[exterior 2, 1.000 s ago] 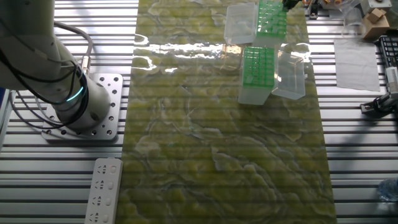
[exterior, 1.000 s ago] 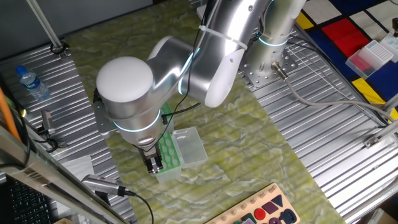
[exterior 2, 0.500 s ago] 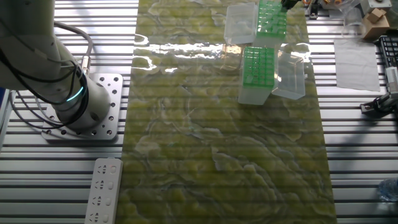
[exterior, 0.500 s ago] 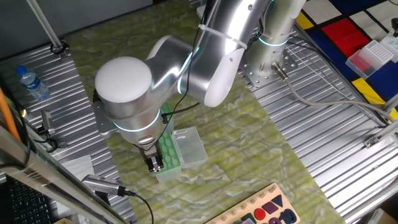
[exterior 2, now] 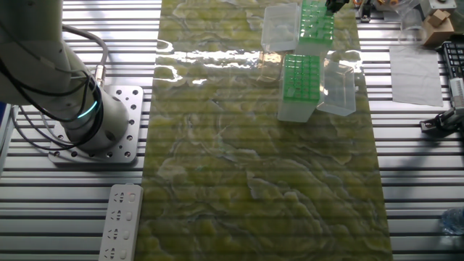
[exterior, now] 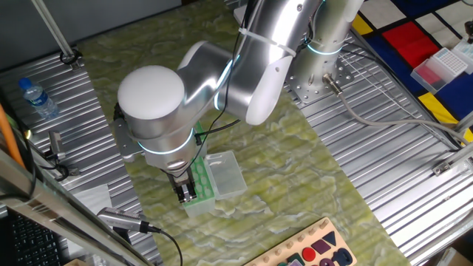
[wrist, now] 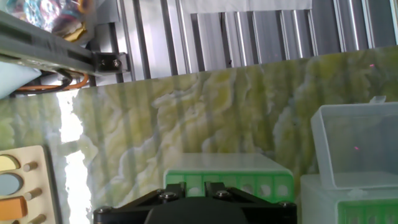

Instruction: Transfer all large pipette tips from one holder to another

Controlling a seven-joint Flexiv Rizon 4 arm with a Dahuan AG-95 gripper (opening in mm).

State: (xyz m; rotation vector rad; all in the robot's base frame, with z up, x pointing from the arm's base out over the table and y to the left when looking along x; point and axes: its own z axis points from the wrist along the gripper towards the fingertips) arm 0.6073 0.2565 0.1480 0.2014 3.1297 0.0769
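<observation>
No brand, label or writing is readable anywhere in these views. The large pipette tips themselves are not resolving: only the grids of the green racks that seat them are showing. In the other fixed view the near green rack (exterior 2: 301,75) is sitting on its clear box at the far right of the mat, its long axis running near to far, with an open clear lid (exterior 2: 338,88) lying just to its right. The far green rack (exterior 2: 317,25) is standing behind it at the top edge, long axis the same way, with a clear lid (exterior 2: 280,27) on its left.

In one fixed view the end effector (exterior: 185,193) is hanging over one green rack (exterior: 199,179), its dark tip close above the grid; whether it is spread or pressed together cannot be told, and touching cannot be confirmed. A clear lid (exterior: 225,174) is lying just right of that rack. Compared with half a second ago, the arm's big white joint (exterior: 151,100) is sitting slightly further right, and the end effector with it.

The hand view is showing the dark end effector body (wrist: 193,208) at the bottom edge, directly over a green rack (wrist: 229,178), with a clear lid (wrist: 356,143) to the right.

The racks are resting on the mottled green mat (exterior 2: 254,159) covering the desk (exterior 2: 420,181).
</observation>
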